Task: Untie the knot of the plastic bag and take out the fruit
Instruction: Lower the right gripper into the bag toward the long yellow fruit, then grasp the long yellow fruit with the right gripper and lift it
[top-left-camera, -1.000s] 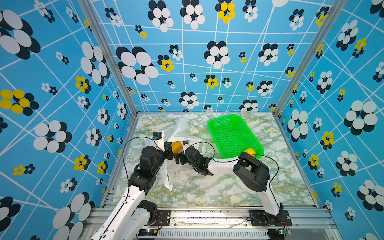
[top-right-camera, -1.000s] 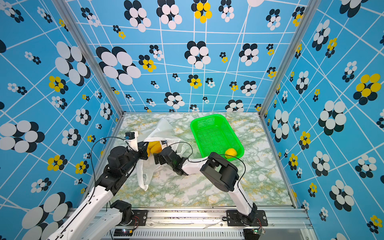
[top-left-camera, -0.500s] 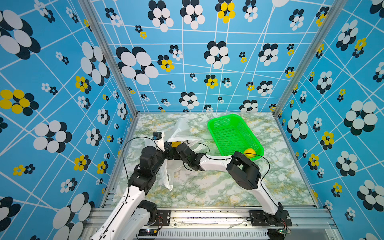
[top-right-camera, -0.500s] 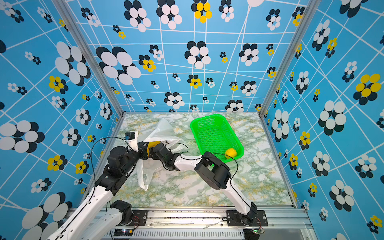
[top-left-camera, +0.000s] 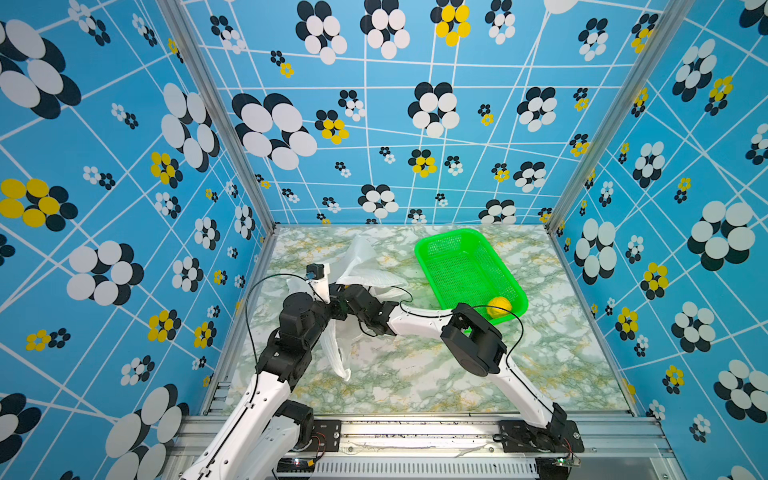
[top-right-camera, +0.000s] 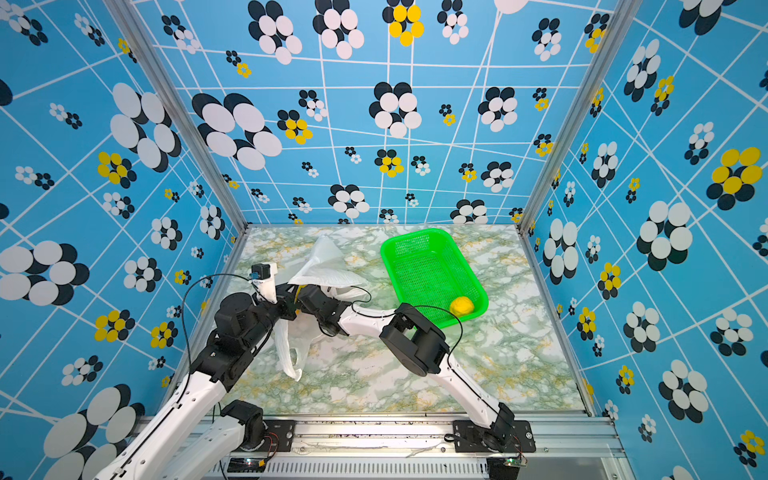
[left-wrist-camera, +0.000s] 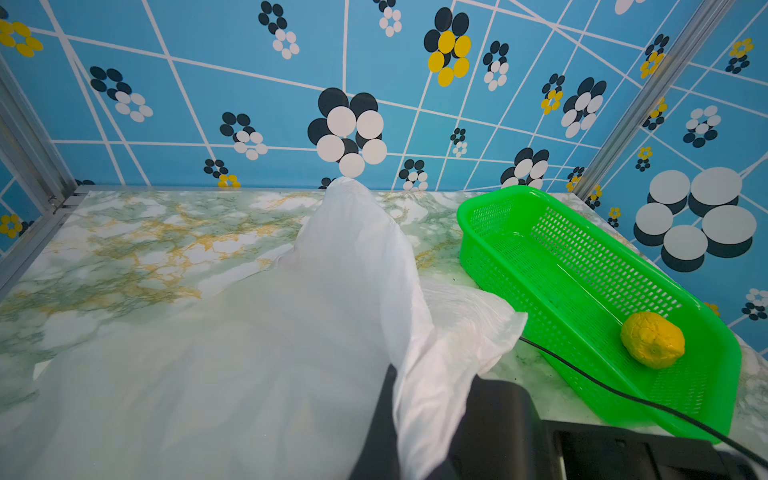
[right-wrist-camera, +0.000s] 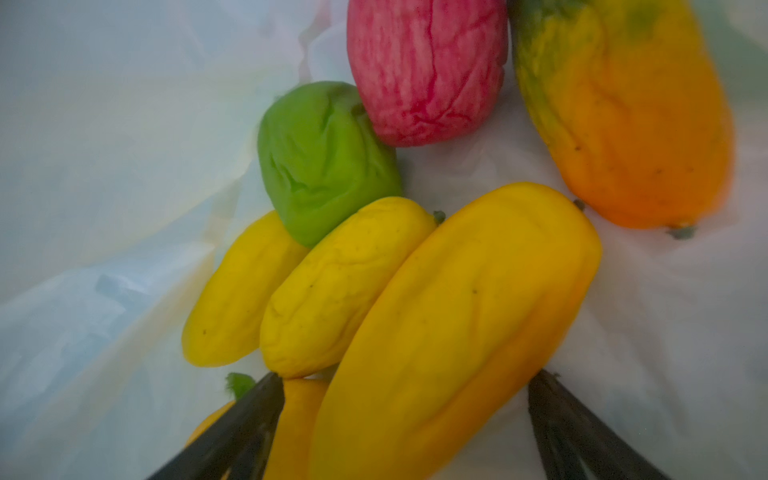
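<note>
White bag; green basket; yellow fruit (also pink, green).

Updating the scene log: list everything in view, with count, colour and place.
plastic bag: one, white, on the table left of the basket
fruit in bag: at least seven; four yellow, one green, one pink-red, one orange-green; piled inside
fruit in basket: one, yellow, near corner
basket: one, green mesh, table's right rear
table: one, green-white marble
walls: blue, flower-patterned, around the table
left gripper: black, shut on the bag
right gripper: black, open, inside the bag, astride the largest yellow fruit
</note>
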